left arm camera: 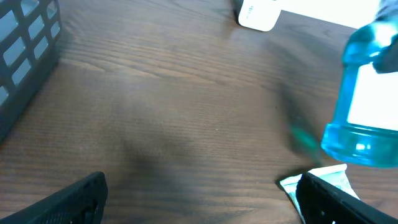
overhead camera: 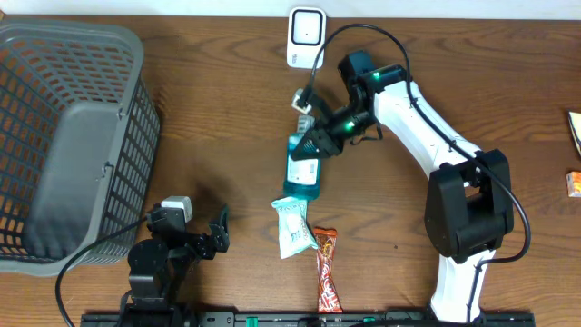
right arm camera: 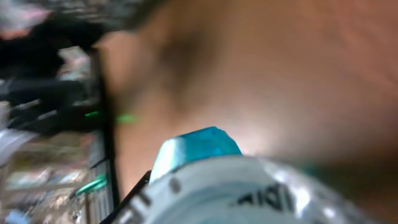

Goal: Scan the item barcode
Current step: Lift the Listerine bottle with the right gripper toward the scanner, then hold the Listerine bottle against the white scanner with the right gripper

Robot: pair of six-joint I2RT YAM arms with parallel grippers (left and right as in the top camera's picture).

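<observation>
A blue bottle (overhead camera: 302, 173) with a white label is gripped near its neck by the right tool (overhead camera: 320, 138), whose fingers are closed narrowly around it. The bottle is held near the middle of the worktop (overhead camera: 218, 109), with its cap end turned toward the far edge and its base toward the near edge. In the left wrist view the bottle (left arm camera: 365, 106) appears raised off the wood, with a teal glint cast on the surface beneath it. A white barcode scanner (overhead camera: 306, 36) is set at the far edge, just beyond the cap end of the bottle. Between the bottle's base and the near edge, a white-and-teal packet (overhead camera: 292, 227) is laid flat, and an orange snack bar (overhead camera: 326, 270) is laid just beside it, closer to the near edge. A grey plastic basket (overhead camera: 136, 118) is placed at the far-left corner. The left tool (overhead camera: 221, 231) is kept near the near-left corner, spread wide and holding nothing. The right wrist view is blurred; only the blue bottle (right arm camera: 199, 146) and the rim of its label can be made out there.
</observation>
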